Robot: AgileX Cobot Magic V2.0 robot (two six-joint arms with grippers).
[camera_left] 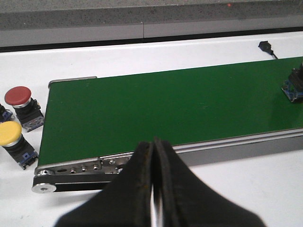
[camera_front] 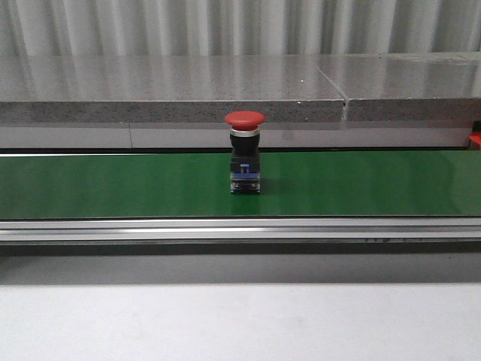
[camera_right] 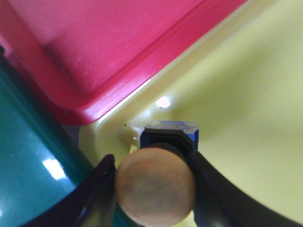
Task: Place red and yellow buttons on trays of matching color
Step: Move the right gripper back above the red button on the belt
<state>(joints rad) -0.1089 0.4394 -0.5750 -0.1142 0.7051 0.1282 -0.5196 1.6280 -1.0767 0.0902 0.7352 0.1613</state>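
A corrugated metal wall (camera_front: 240, 26) rises behind a grey speckled stone ledge (camera_front: 173, 90); the white counter (camera_front: 240, 323) lies in front.

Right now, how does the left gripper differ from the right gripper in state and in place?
The left gripper is shut and empty; the right gripper is shut on a yellow button. The left gripper hovers near the green belt; the right gripper is over the yellow tray. Both have dark fingers.

My fingers (camera_left: 144, 189): pressed together, nothing between them
Belt (camera_left: 165, 113): green, lying just ahead of me
Red button (camera_left: 21, 106): on the white tabletop (camera_left: 142, 54), beside the belt's end
Yellow button (camera_left: 14, 142): next to the red one
Third button (camera_left: 294, 84): on the belt, cut off by the frame edge
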